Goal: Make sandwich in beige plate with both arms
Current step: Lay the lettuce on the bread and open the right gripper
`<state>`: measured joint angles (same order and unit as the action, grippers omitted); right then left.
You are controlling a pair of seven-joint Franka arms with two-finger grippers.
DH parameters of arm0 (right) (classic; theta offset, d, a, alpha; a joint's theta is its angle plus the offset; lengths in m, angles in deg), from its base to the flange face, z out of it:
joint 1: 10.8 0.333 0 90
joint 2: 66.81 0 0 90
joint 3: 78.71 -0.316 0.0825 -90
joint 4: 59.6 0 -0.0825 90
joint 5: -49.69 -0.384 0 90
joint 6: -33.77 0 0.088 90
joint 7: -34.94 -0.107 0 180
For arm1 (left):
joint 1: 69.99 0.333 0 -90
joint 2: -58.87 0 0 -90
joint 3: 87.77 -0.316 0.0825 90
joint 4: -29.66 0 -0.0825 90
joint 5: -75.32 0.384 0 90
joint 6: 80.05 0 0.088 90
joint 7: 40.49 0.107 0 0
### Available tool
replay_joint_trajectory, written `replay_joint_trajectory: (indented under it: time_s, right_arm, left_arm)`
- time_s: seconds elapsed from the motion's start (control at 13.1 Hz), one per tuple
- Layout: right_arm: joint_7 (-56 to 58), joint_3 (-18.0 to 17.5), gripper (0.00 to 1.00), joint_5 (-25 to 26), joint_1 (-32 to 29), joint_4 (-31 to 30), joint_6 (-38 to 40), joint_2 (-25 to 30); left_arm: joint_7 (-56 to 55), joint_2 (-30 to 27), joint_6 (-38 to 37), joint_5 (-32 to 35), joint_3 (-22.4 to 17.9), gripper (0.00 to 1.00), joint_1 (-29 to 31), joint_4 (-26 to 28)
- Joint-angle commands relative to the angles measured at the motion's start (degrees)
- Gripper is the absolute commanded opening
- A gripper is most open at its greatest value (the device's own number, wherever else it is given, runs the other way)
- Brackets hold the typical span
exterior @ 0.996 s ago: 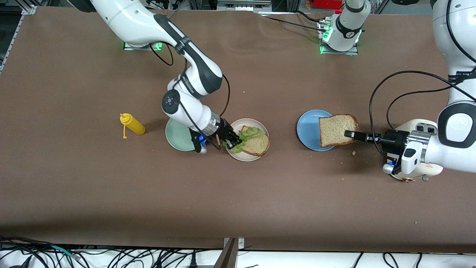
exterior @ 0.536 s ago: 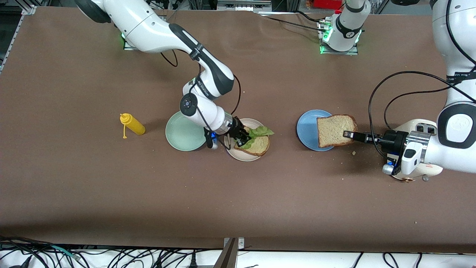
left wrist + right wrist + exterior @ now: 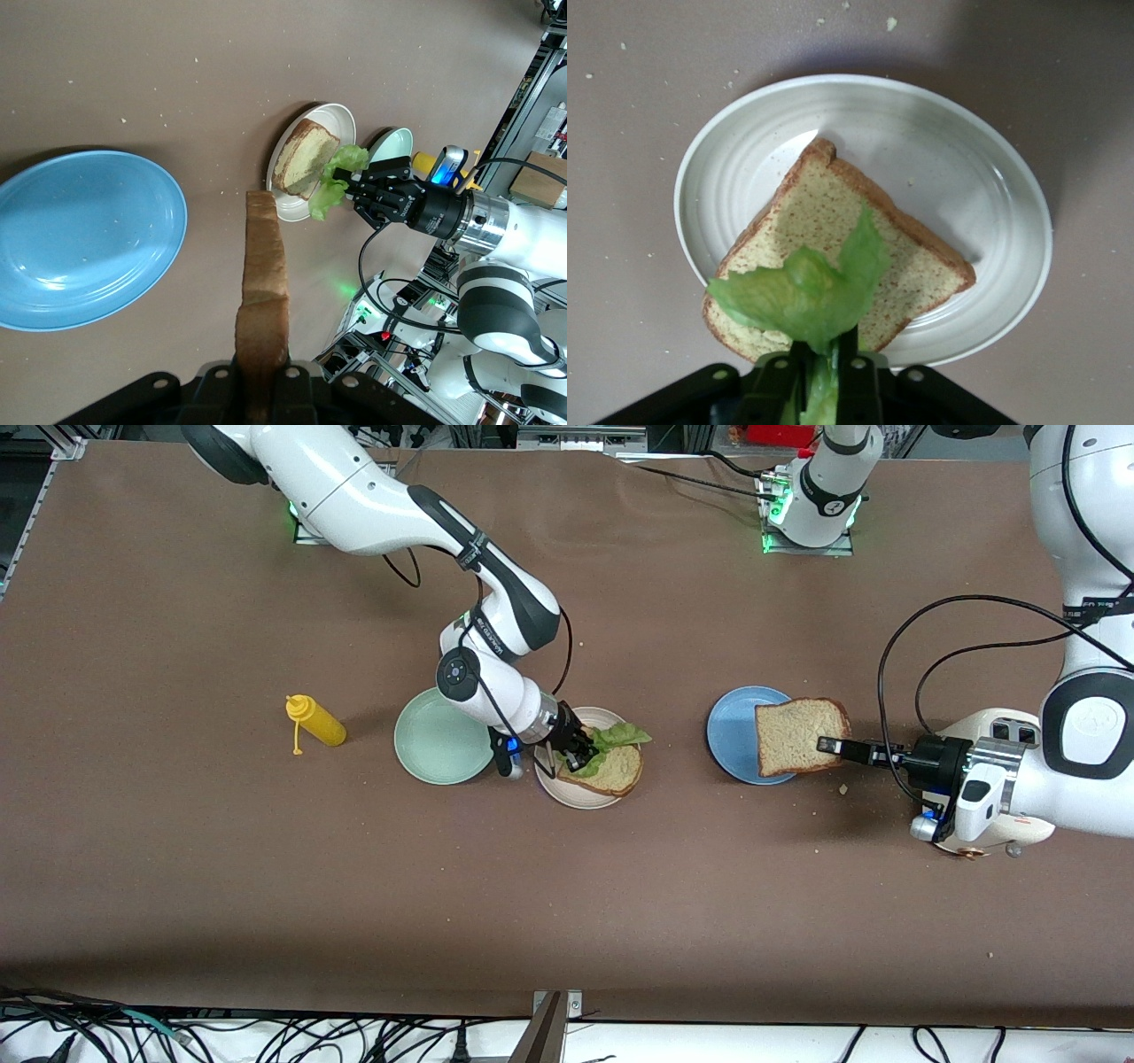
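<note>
The beige plate (image 3: 565,792) carries one toast slice (image 3: 615,769). My right gripper (image 3: 576,756) is shut on the stem of a green lettuce leaf (image 3: 618,738), which hangs low over that slice. In the right wrist view the lettuce (image 3: 806,297) covers part of the toast (image 3: 833,226) on the plate (image 3: 966,150). A second toast slice (image 3: 800,735) is held flat, with my left gripper (image 3: 833,746) shut on its edge, over the blue plate's (image 3: 733,735) rim. In the left wrist view this slice (image 3: 264,292) shows edge-on.
A mint green plate (image 3: 440,737) lies beside the beige plate toward the right arm's end. A yellow squeeze bottle (image 3: 317,724) lies farther toward that end. Crumbs dot the brown table near the blue plate (image 3: 80,239).
My right gripper lowered the lettuce over the toast on the beige plate, shifting it slightly toward the left arm's end. The left gripper's toast shifted only slightly.
</note>
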<state>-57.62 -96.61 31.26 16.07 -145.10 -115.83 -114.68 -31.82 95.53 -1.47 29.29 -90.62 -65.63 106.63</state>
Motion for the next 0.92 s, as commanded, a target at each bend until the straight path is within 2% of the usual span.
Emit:
replay_joint_trajectory:
  time_s: [0.0,0.08,0.15,0.54,0.61,0.84]
  right_arm:
    - [-0.95,-0.73,0.82,1.73,-0.50,0.06,-0.17,-0.12]
    - [-0.95,-0.73,0.95,1.73,-0.58,0.06,0.01,-0.03]
    - [-1.04,-0.73,0.99,1.73,-0.67,0.15,0.18,0.23]
    - [-0.77,-0.73,0.99,1.56,-1.99,0.59,1.58,2.33]
    - [-0.51,-0.73,0.99,1.56,-2.95,0.59,4.81,3.91]
    - [5.17,-0.47,0.99,1.64,-7.25,0.59,22.01,11.72]
  left_arm:
    - [1.09,0.08,-0.44,-2.04,-0.05,0.00,0.30,-0.25]
    - [1.09,0.08,-0.36,-2.13,-0.05,0.00,0.30,-0.25]
    - [1.09,0.08,-0.44,-2.83,-0.05,0.00,0.30,-0.25]
    - [1.09,0.69,-0.44,-5.20,-0.05,0.00,-0.31,-0.25]
    - [1.09,0.69,-0.44,-5.30,0.04,0.00,-0.49,-0.25]
    - [3.53,1.22,-0.09,-6.79,0.04,0.00,-2.85,-0.60]
